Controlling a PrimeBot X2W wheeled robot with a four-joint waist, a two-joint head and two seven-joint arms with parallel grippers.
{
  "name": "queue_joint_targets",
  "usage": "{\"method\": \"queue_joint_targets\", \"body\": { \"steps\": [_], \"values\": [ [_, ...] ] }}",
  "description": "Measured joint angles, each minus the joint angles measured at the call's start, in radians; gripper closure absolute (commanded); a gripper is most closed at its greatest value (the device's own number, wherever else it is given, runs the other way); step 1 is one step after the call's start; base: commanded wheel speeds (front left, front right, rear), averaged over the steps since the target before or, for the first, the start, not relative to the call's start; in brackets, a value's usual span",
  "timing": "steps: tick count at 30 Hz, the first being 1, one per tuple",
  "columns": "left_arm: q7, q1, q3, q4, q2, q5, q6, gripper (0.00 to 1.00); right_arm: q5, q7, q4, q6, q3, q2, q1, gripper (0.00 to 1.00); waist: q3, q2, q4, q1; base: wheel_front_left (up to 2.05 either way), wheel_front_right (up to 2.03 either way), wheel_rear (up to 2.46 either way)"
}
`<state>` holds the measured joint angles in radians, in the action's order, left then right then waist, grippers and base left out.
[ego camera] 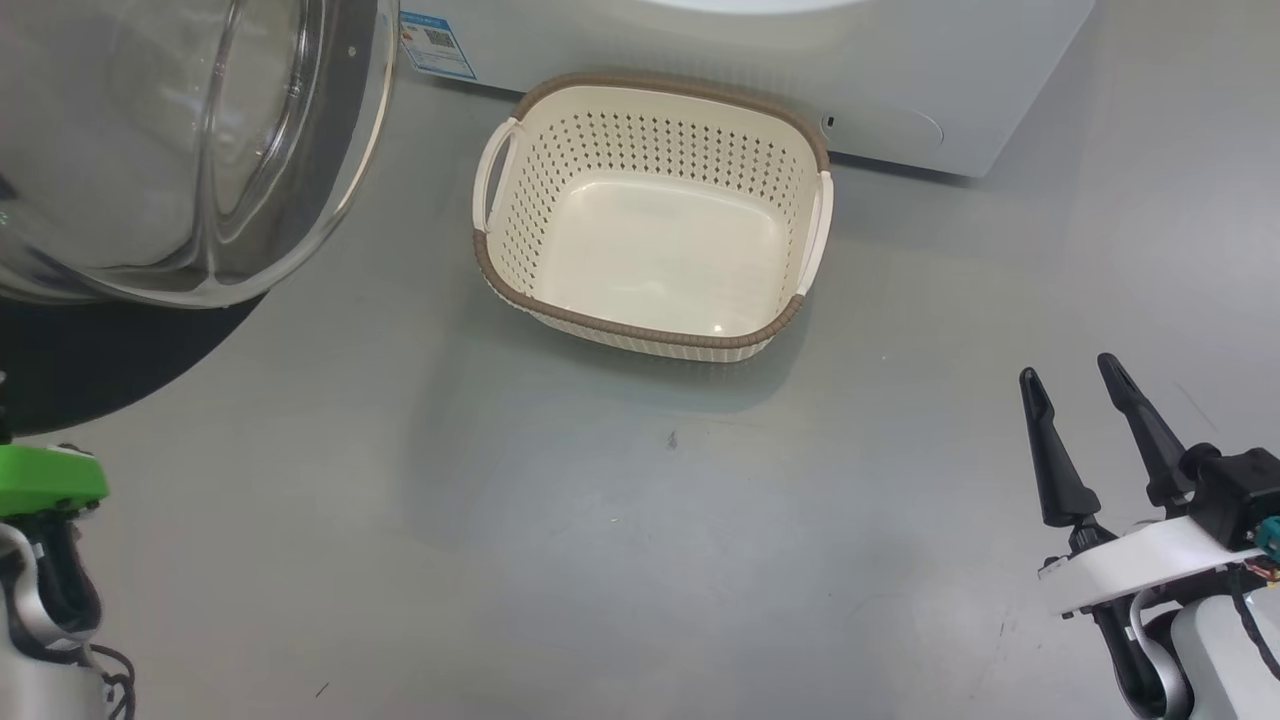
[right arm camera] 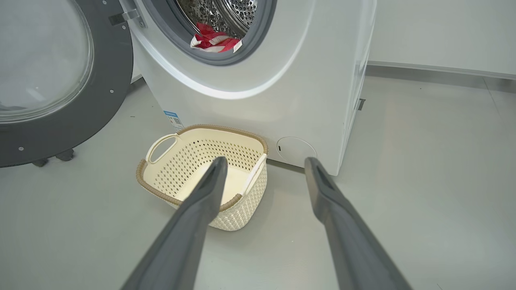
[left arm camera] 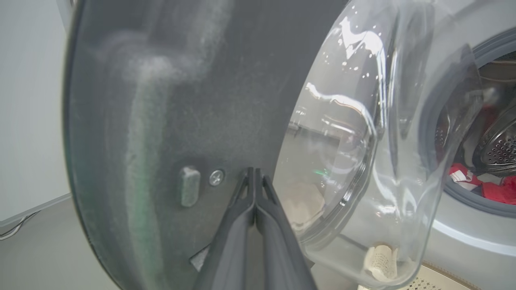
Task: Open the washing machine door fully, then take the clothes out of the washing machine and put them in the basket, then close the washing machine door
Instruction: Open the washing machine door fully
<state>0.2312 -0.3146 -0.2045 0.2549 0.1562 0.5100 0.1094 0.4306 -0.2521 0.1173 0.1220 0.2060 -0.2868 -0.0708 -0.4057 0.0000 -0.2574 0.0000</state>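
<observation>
On the door (left arm camera: 161, 100) rim, left gripper (left arm camera: 254, 174) perhaps rests.

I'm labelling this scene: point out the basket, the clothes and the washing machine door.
basket (ego camera: 650, 334): head view, near brown rim.
clothes (right arm camera: 208, 37): right wrist view, red fabric.
washing machine door (right arm camera: 80, 121): right wrist view, dark rim.

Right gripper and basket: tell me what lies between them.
Nothing but bare grey floor separates the right gripper from the basket, as the head view shows.
</observation>
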Motion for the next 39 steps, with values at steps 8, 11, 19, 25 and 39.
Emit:
{"method": "queue_joint_targets", "body": {
  "steps": [8, 11, 19, 25, 39],
  "values": [
    [-0.002, -0.045, -0.036, 0.029, 0.035, 0.018, 0.0, 1.0, 0.007, 0.0, -0.014, 0.0, -0.013, -0.026, -0.009, 0.0, -0.044, 0.0, 0.006, -0.0001, 0.0, 0.0, 0.0],
    [-0.002, -0.058, -0.044, 0.038, 0.043, 0.02, 0.0, 1.0, 0.007, 0.0, -0.018, 0.0, -0.016, -0.034, -0.013, 0.0, -0.059, 0.0, 0.006, 0.0, 0.0, 0.0, 0.0],
    [-0.006, -0.092, -0.042, 0.073, 0.047, 0.024, 0.001, 1.0, 0.008, 0.0, -0.021, 0.0, -0.027, -0.045, -0.024, 0.0, -0.085, 0.0, -0.002, -0.0001, 0.0, 0.0, 0.0],
    [-0.005, -0.1, -0.032, 0.11, 0.047, 0.024, 0.001, 1.0, 0.011, 0.0, -0.008, 0.0, -0.018, -0.044, -0.025, 0.0, -0.075, 0.0, -0.005, 0.0, 0.0, 0.0, 0.0],
    [0.001, -0.089, 0.014, 0.157, 0.068, -0.036, -0.01, 1.0, 0.029, 0.0, 0.046, 0.0, 0.015, 0.02, -0.044, 0.0, 0.026, 0.0, 0.011, 0.0, 0.0, 0.0, 0.0]
  ]
}}
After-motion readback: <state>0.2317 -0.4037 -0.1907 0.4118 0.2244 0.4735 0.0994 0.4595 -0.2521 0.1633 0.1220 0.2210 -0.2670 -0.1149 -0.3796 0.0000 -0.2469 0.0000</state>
